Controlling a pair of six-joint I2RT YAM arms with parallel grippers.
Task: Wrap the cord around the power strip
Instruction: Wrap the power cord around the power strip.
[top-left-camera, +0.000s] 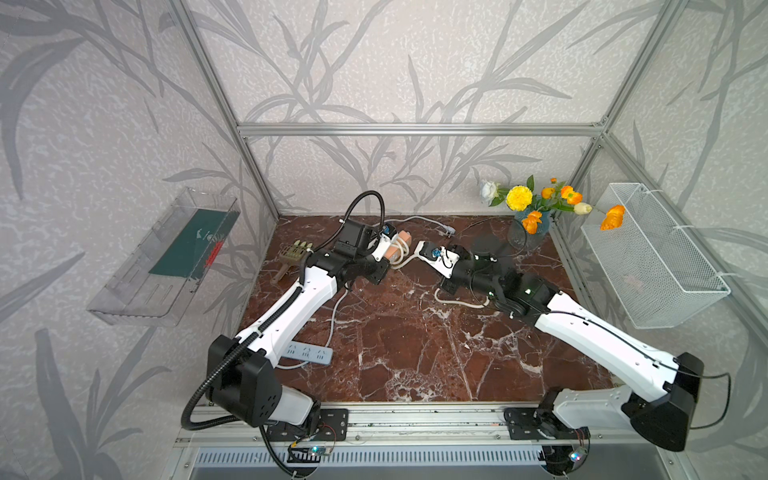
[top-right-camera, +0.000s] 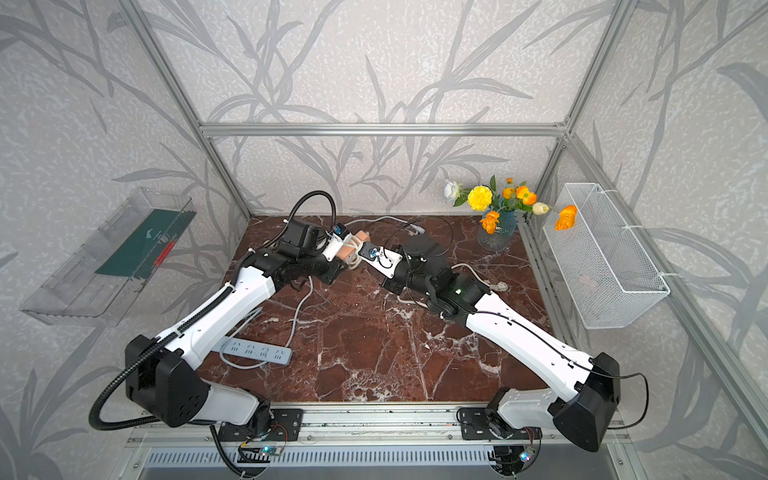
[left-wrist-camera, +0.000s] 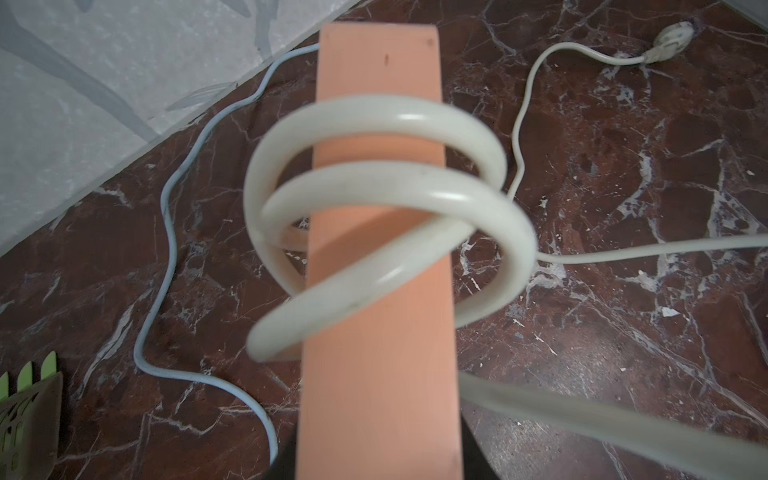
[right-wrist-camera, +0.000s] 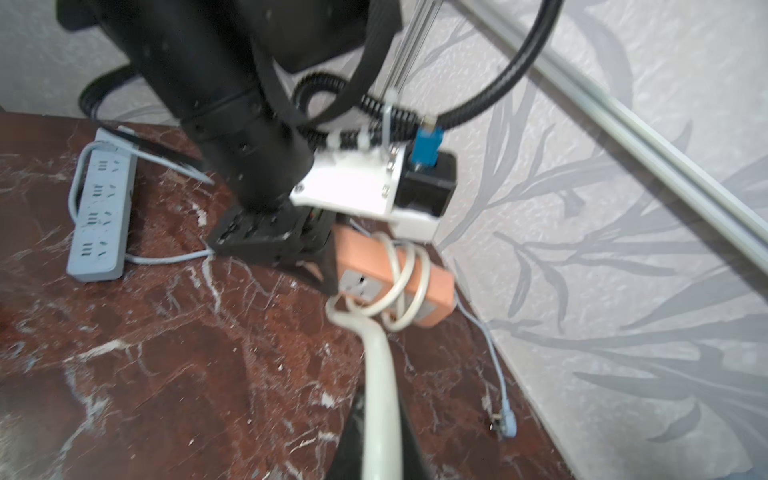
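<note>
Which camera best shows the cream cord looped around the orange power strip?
Left wrist view: the cream cord loops large and close around the orange power strip. Right wrist view shows it smaller, blurred; both top views, tiny, partly hidden.

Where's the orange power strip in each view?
Both top views: orange power strip sits rear centre.
Left wrist: it fills the middle, bottom edge to near the top.
Right wrist: just right of centre.
Shared landmark: cream cord coiled around it.
</note>
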